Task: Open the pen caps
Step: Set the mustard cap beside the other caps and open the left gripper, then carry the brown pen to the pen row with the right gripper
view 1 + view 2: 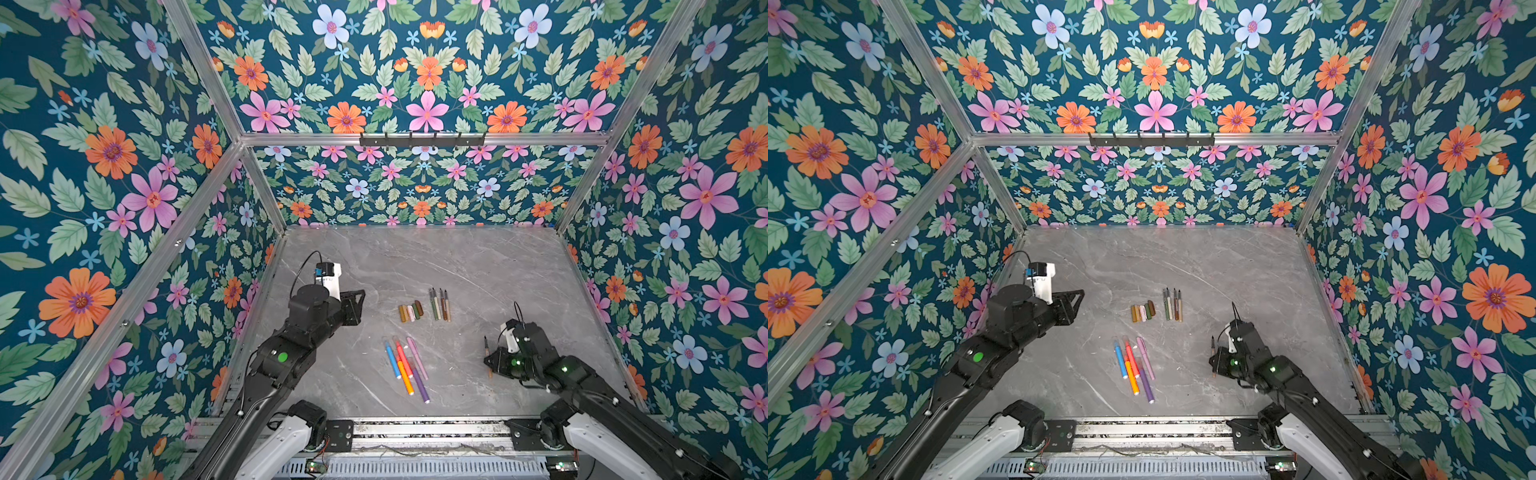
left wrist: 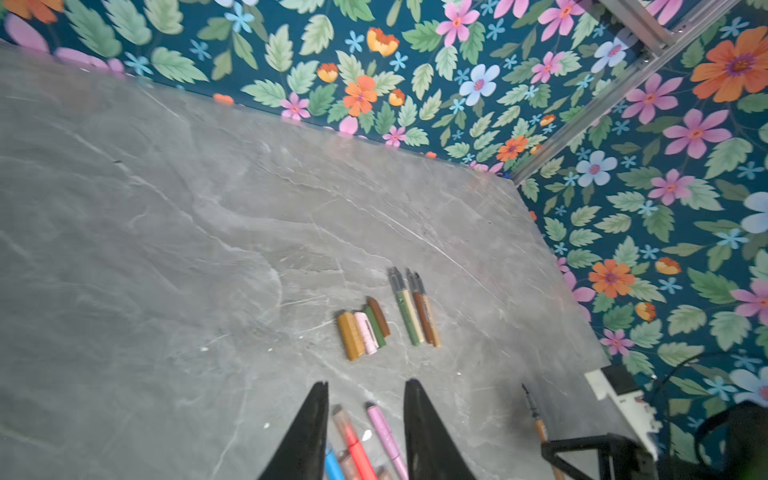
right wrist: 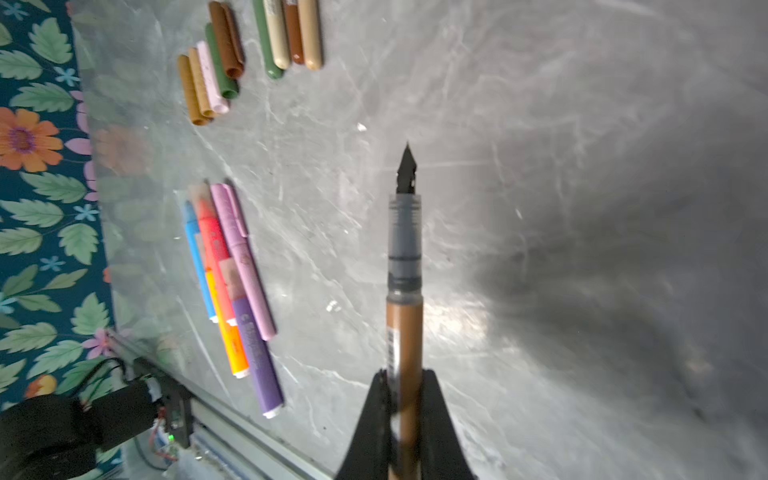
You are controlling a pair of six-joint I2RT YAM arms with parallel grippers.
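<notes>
Table (image 1: 478, 266) first: grey stone, bare at the back and right, with walls close on three sides. Left gripper (image 2: 365, 382) hangs over the left, fingers apart and nothing between them. It is the nearer arm to the pen caps (image 1: 410, 311), five loose ones lying side by side mid-table. Capped markers (image 1: 405, 365) wait in a bundle between the arms. Right gripper (image 3: 405, 372) is clamped on a brown pen (image 3: 404, 324), nib bare, shaft pointing away from the robot. The row of four bare pens (image 1: 439, 305) lies farther back and to its left, just right of the caps, axes running the same way. I'd judge that a short, clear carry with no turning.
</notes>
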